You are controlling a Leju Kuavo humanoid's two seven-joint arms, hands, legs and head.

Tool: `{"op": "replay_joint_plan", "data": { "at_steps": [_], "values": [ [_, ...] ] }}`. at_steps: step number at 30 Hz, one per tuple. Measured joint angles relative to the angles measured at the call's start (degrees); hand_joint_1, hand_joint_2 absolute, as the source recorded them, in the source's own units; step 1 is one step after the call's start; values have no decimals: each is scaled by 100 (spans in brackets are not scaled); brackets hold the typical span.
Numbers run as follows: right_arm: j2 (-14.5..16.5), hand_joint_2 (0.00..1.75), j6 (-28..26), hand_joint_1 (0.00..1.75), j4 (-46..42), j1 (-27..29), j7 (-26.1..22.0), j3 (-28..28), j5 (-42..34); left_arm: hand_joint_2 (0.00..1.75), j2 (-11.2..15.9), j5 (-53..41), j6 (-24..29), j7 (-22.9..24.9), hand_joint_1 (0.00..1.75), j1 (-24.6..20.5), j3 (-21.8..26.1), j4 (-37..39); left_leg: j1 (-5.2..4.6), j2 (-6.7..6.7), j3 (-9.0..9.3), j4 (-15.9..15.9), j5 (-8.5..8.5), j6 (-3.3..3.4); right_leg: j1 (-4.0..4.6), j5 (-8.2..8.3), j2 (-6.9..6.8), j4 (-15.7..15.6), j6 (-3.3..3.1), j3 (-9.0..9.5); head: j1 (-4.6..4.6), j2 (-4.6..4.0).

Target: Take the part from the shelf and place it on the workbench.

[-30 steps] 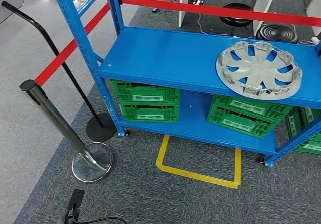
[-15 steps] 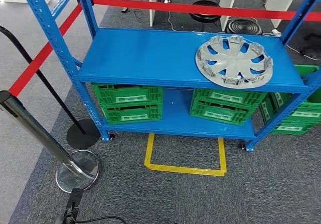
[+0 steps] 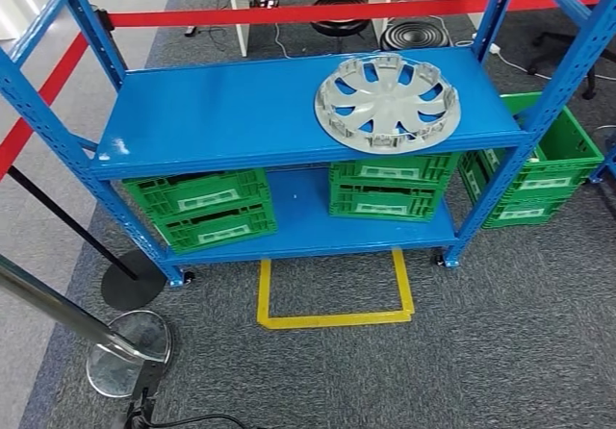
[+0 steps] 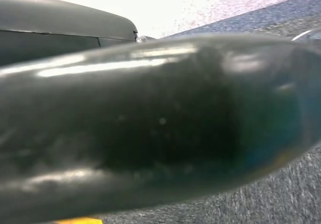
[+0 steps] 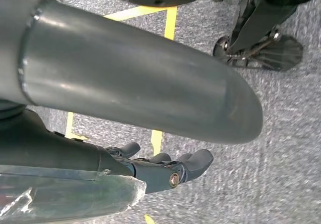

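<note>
The part is a silver wheel cover (image 3: pixel 387 100) lying flat on the right half of the blue shelf's upper board (image 3: pixel 218 112) in the head view. Nothing touches it. In the right wrist view my right hand (image 5: pixel 178 168) hangs low over the grey carpet, its dark fingers stretched out and holding nothing. It is far from the shelf.
Green crates (image 3: pixel 199 208) (image 3: pixel 385 187) sit on the lower board, and another (image 3: pixel 537 174) stands right of the rack. A yellow floor outline (image 3: pixel 334 318) marks the carpet before the shelf. A chrome stanchion base (image 3: pixel 129 352) and red belt (image 3: pixel 291 12) border the left and back.
The camera has swung to the right, so the whole shelf has slid left in the picture and now faces me more squarely. The wheel cover keeps its place on the board.
</note>
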Motion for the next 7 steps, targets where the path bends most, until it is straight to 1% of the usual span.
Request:
{"op": "replay_joint_plan", "data": {
  "at_steps": [1,2,3,4,5,6,7],
  "values": [
    [0,0,0,0,0,3,0,-1,0,0,1,0,1,0,0,0,0,0,1,-16,82,-209,185,15,-1,4,63,0,7,3,0,0],
    [1,0,1,0,0,3,-1,-1,0,0,1,0,1,0,0,-2,0,0,4,-66,246,-581,419,32,-4,10,126,0,17,6,-1,0],
    [1,0,2,0,0,-1,-1,-1,0,0,2,-1,1,0,0,-3,0,0,8,-157,421,-981,606,51,2,15,183,9,36,2,-2,0],
    [1,0,3,0,0,-7,-1,-1,0,0,2,-1,1,0,0,-8,0,0,16,-237,561,-1314,725,64,8,22,235,19,60,-15,-1,0],
    [1,0,4,0,0,-8,-1,-1,-1,0,1,-1,0,0,0,-13,0,0,20,-306,641,-1519,772,76,13,33,275,22,90,-36,0,0],
    [1,0,5,0,0,-4,-1,-1,-2,0,0,-1,-3,0,0,-17,0,0,18,-337,659,-1592,765,90,13,49,306,16,127,-55,0,1],
    [0,0,6,0,0,-2,0,-1,-2,0,-1,-1,-4,0,0,-22,0,0,19,-327,656,-1606,760,93,8,58,323,11,144,-69,1,1]
  ]
}}
